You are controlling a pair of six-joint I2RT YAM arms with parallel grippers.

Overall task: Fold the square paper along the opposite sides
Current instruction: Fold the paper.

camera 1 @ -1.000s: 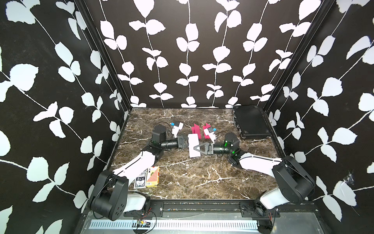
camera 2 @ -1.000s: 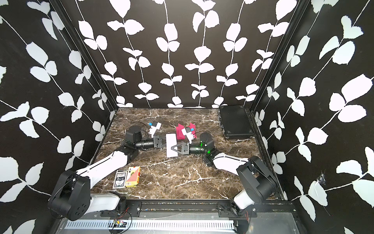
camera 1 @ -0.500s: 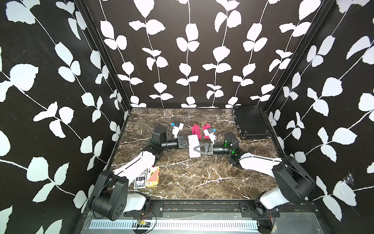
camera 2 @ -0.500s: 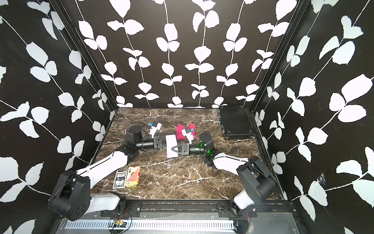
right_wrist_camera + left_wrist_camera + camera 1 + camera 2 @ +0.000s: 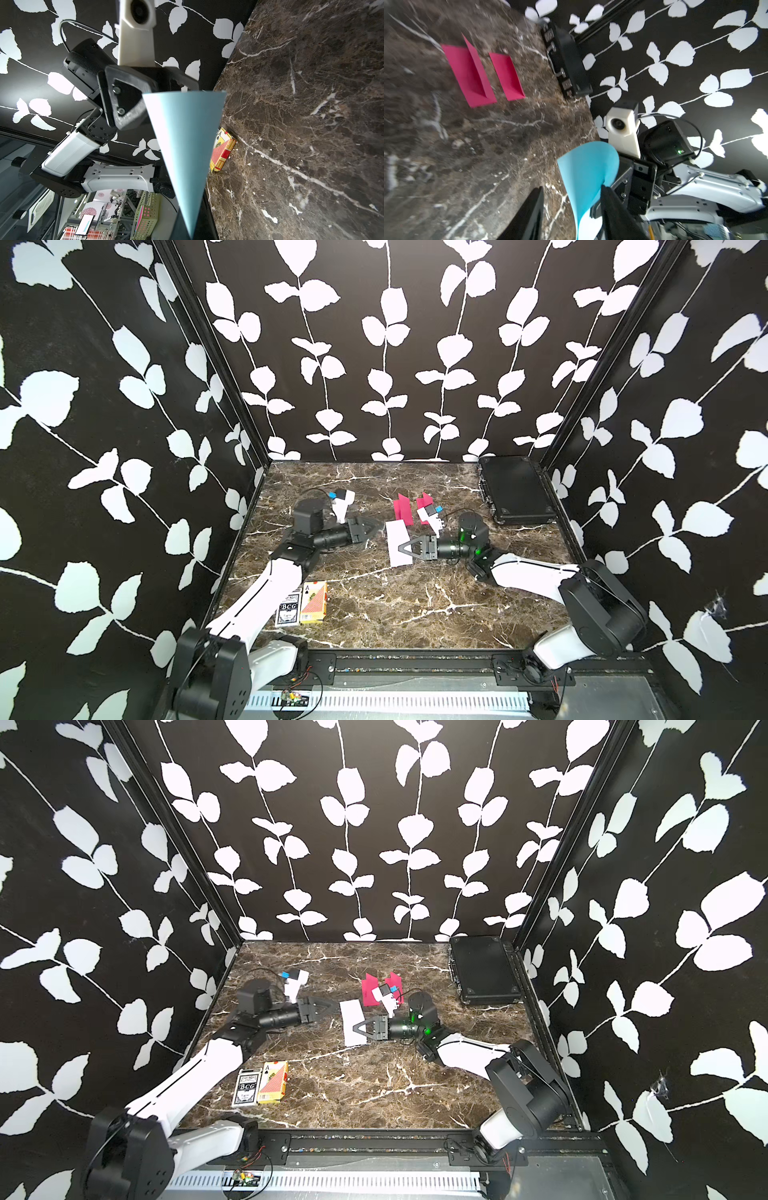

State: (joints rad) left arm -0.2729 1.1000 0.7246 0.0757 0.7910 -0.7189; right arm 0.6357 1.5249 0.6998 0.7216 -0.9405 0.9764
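The right gripper (image 5: 402,549) is clamped on the paper (image 5: 395,536), curled over at the middle of the table (image 5: 415,605), with the left gripper (image 5: 377,527) open just left of it; flattening the crease likely comes next.

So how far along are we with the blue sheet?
Done: two pink sheets lie folded further back. In hand: the blue sheet is bent over on itself, pinched in the shut right claw; the left claw stands open beside it, empty. Left: the bend looks rounded, not creased, so it likely needs pressing flat.
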